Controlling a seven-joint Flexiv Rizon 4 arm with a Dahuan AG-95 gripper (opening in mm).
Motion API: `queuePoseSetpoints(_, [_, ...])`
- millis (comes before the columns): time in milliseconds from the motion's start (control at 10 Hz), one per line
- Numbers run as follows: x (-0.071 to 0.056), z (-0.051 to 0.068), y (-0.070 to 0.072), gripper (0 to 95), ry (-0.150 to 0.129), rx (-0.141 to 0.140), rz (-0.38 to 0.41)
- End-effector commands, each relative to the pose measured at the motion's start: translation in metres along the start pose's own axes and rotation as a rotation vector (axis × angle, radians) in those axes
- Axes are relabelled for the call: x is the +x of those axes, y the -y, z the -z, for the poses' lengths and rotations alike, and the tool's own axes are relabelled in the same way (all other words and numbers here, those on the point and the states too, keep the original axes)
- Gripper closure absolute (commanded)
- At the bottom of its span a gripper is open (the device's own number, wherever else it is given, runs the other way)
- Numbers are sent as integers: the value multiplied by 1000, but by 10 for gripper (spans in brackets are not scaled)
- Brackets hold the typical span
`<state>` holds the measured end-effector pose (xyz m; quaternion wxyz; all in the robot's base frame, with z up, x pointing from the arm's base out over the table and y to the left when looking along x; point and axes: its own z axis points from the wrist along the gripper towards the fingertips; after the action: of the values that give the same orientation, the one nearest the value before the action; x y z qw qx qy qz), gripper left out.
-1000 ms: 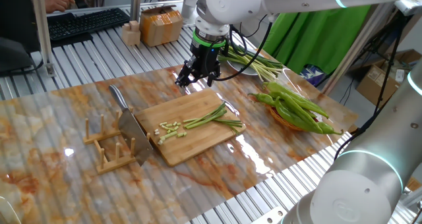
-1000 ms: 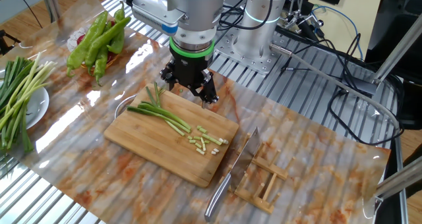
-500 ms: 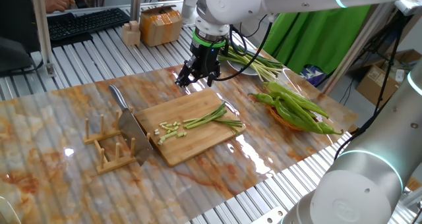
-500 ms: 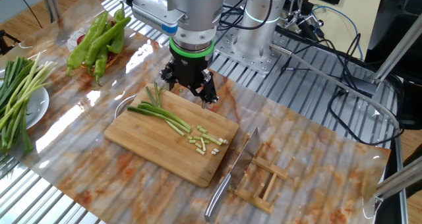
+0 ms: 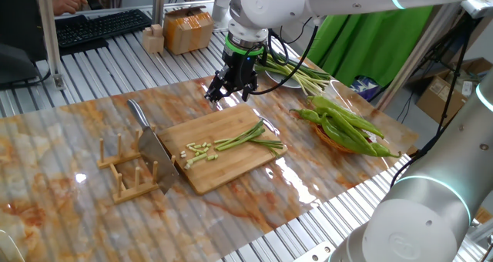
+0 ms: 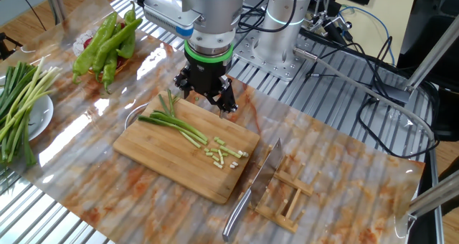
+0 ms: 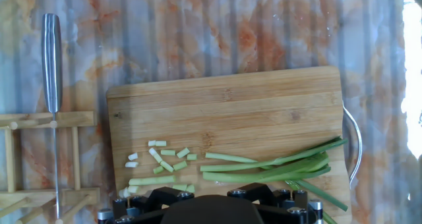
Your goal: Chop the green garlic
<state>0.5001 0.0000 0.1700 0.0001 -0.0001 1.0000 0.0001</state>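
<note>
One fixed view shows you the gripper [image 5: 231,90] hanging above the far edge of the cutting board [image 5: 231,166], its jaws spread wide and holding nothing. You find the green garlic [image 5: 246,136] lying on the board, with short cut bits at its end toward the knife [image 5: 154,148] in the wooden rack [image 5: 123,177].

Open pincer [image 6: 206,100] above cutting board [image 6: 165,165]; green garlic [image 6: 188,134] partly chopped.
</note>
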Motion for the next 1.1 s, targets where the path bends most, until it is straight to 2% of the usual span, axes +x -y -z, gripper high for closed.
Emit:
queuePoseSetpoints(100, [0,0,0,950,121,-38,-136])
queuePoseSetpoints(1100, [3,4,-8,950,113,-42,-147])
